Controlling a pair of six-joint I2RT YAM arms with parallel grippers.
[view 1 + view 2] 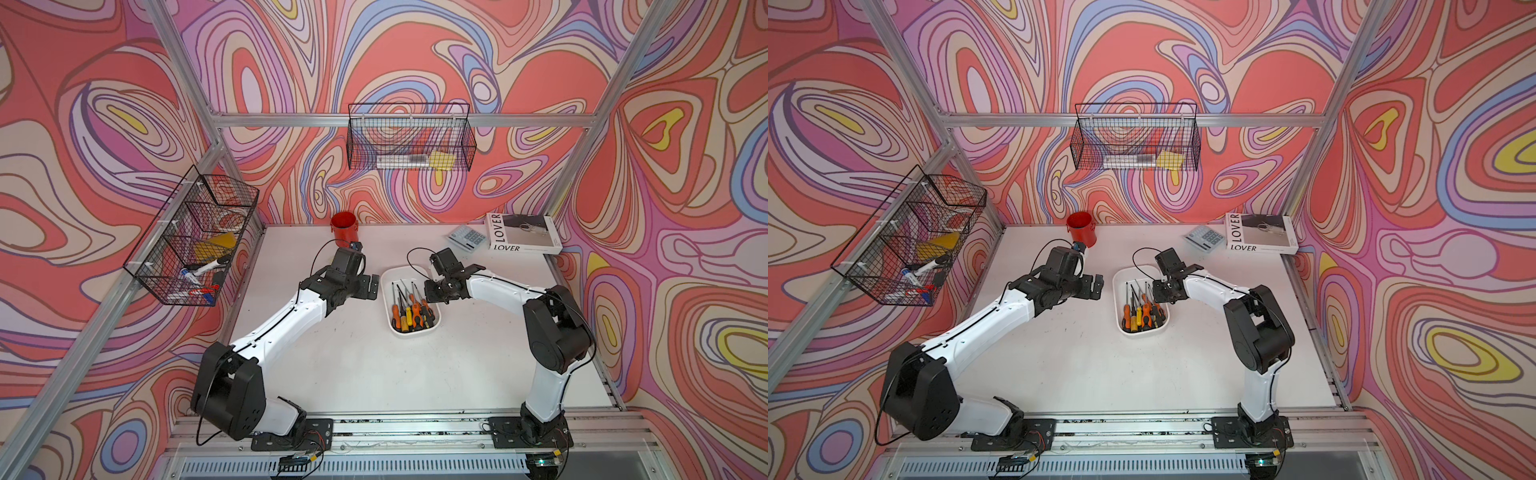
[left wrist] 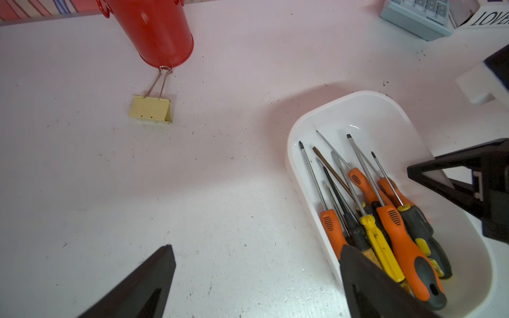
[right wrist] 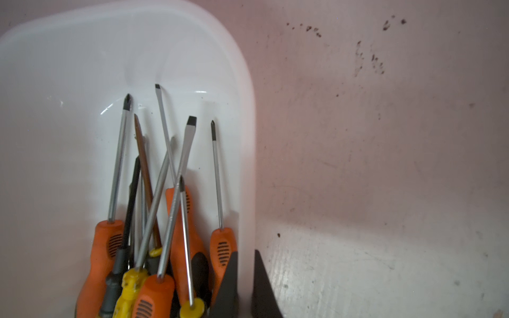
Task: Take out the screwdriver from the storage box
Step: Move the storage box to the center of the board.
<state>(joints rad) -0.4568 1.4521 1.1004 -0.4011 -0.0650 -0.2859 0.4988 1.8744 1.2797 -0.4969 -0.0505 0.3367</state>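
Nearest the front edge, the two arms rise from their bases on the white table [image 1: 353, 374] and reach inward toward the middle. There lies the storage box [image 1: 409, 332], flat on the table between the two grippers, its long side running near to far. Inside it lies a heap of screwdrivers [image 2: 385, 228], crossing one another. Their orange, yellow and dark handles are bunched at the near end and their metal shafts point to the far end. None of them is lifted out. The right gripper [image 3: 245, 256] is clenched on the box's right wall: in the right wrist view one finger sits inside the box beside an orange handle, the other sits outside, and the white wall runs between them. The left gripper [image 2: 258, 247] is released, jaws spread wide and holding nothing, just beside the box's left wall. Farther back, a pale yellow binder clip [image 2: 151, 108] rests on the table, its wire loops touching a red cup [image 1: 344, 230] near the back edge. At the far right corner a calculator [image 1: 467, 239] lies just beside a book [image 1: 521, 235]. Black wire baskets hang on the left wall [image 1: 195, 241] and the back wall [image 1: 409, 137].
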